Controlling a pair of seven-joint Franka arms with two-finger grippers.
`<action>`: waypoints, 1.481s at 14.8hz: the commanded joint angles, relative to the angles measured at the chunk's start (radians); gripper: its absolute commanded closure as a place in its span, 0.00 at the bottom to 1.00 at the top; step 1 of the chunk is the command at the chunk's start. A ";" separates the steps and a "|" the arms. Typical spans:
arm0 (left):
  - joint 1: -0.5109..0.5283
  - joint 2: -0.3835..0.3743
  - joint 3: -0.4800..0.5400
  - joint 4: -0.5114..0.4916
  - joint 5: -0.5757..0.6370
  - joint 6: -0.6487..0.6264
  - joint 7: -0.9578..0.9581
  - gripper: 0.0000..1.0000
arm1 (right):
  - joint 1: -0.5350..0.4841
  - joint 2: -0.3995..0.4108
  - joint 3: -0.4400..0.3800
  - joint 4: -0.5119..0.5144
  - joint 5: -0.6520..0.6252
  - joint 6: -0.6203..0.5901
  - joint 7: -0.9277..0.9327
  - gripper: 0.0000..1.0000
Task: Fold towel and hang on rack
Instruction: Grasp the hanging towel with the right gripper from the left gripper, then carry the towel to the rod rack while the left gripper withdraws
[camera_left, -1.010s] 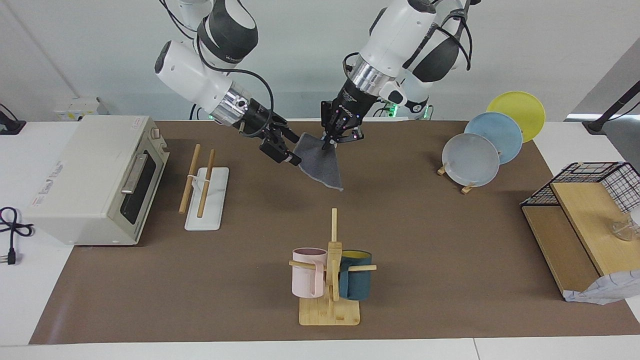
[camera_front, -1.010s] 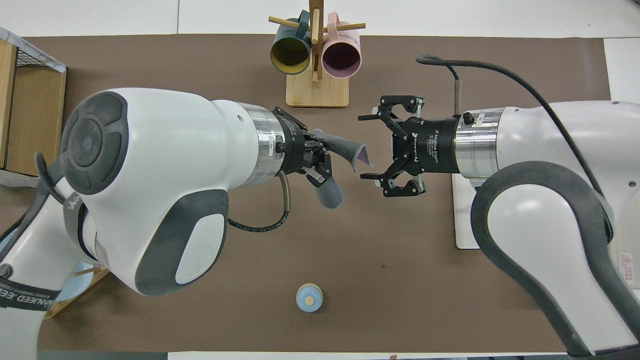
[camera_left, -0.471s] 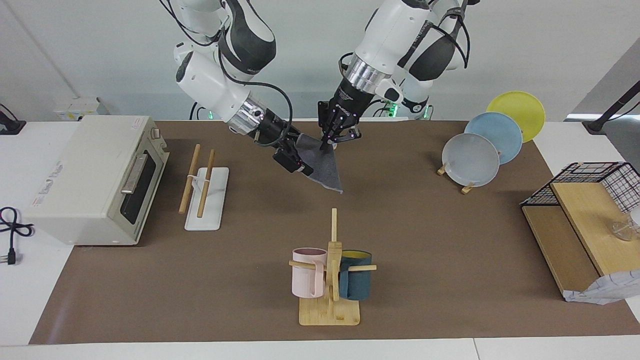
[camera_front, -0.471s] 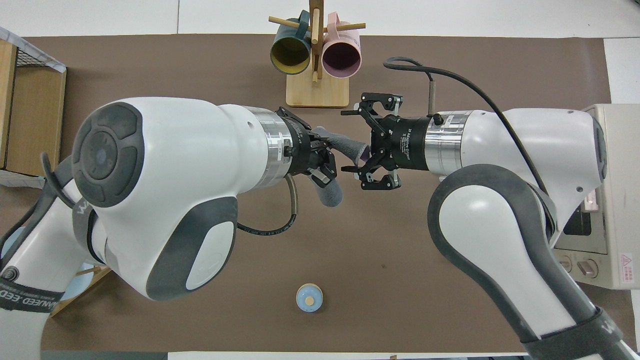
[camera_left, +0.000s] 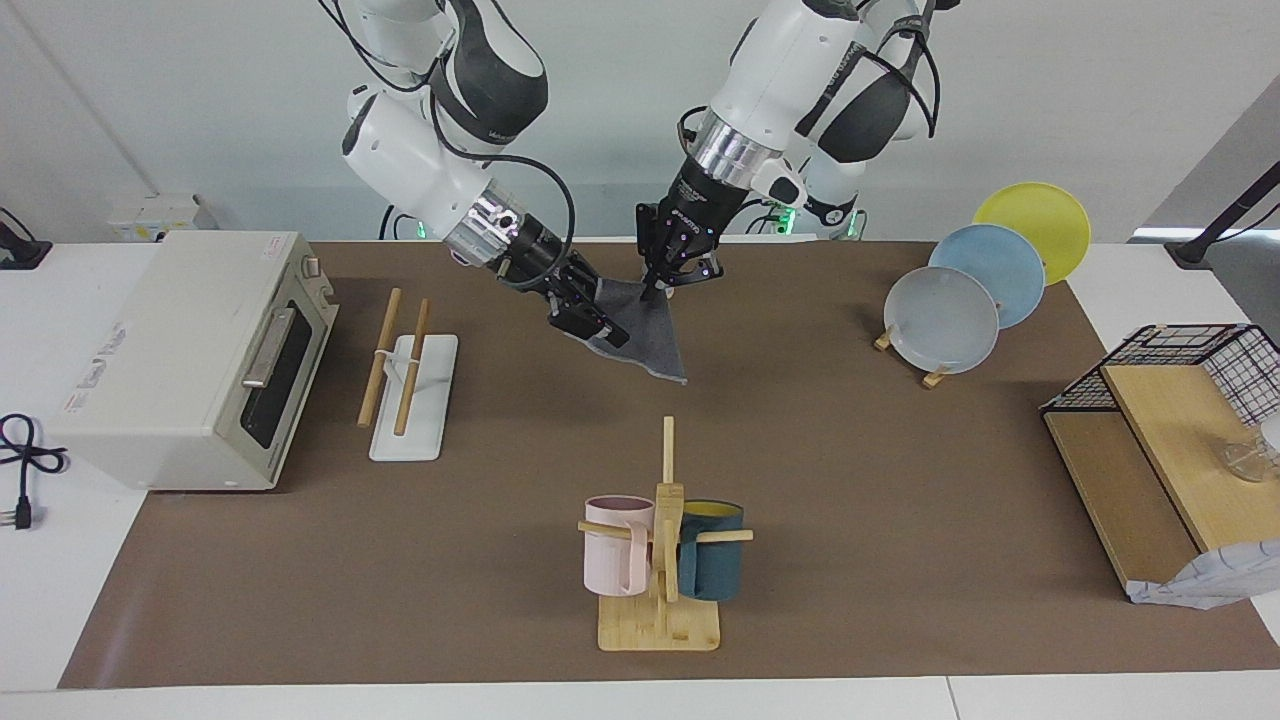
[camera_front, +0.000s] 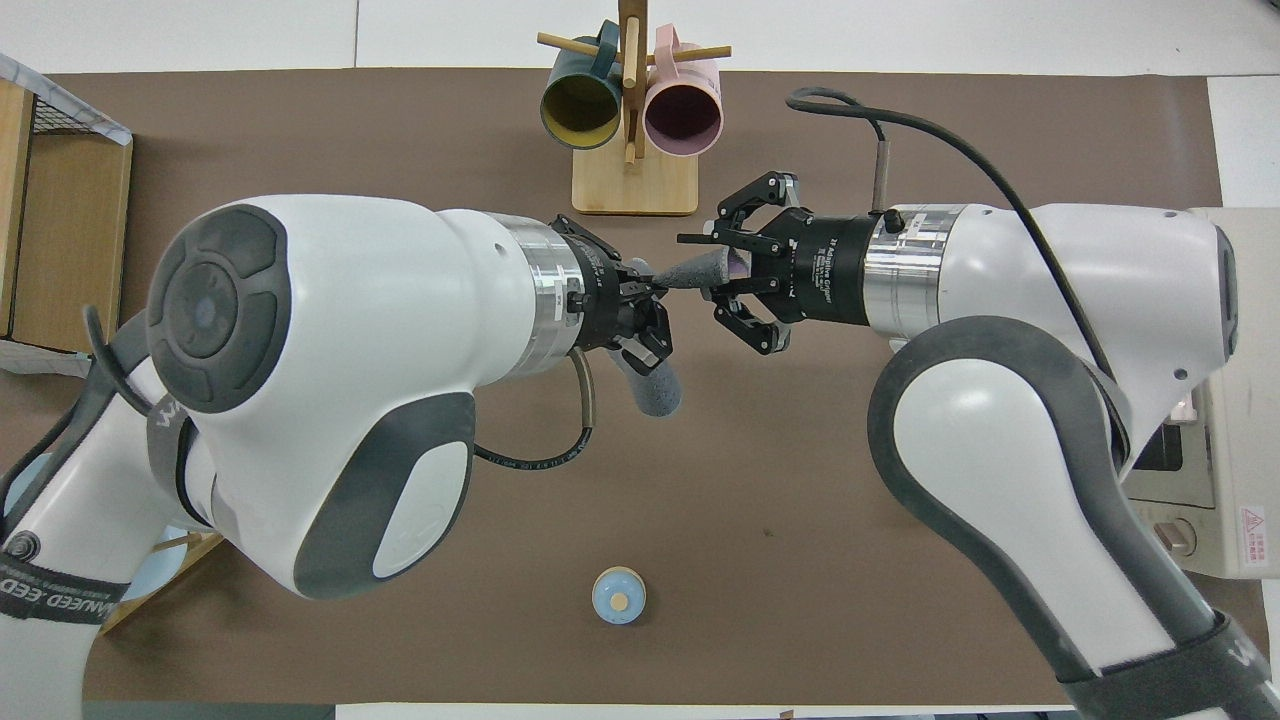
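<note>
Though unsure whether the right jaws had gripped, saw them around the towel's (camera_left: 652, 345) free top corner, left jaws shut on the other, all aloft above the surface (camera_left: 850, 470), rack (camera_left: 408, 370) toward the right arm's end.

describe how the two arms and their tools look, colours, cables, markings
Both arms have glossy white shells with dark grey joint covers and a silver ring at the wrist. The left tool and right tool are black, built of open linkages; the right carries white lettering on its black body. A black cable loops by each wrist.
</note>
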 joint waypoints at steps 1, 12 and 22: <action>-0.011 -0.019 0.006 -0.026 0.027 0.022 -0.108 1.00 | -0.009 0.017 0.005 0.019 0.033 0.005 -0.045 1.00; 0.000 -0.033 0.006 -0.048 0.075 0.018 0.058 0.00 | -0.182 0.040 -0.007 0.144 -0.272 -0.389 -0.456 1.00; 0.343 -0.065 0.015 -0.150 0.061 -0.076 1.129 0.00 | -0.306 -0.024 -0.009 -0.012 -0.556 -0.435 -0.843 1.00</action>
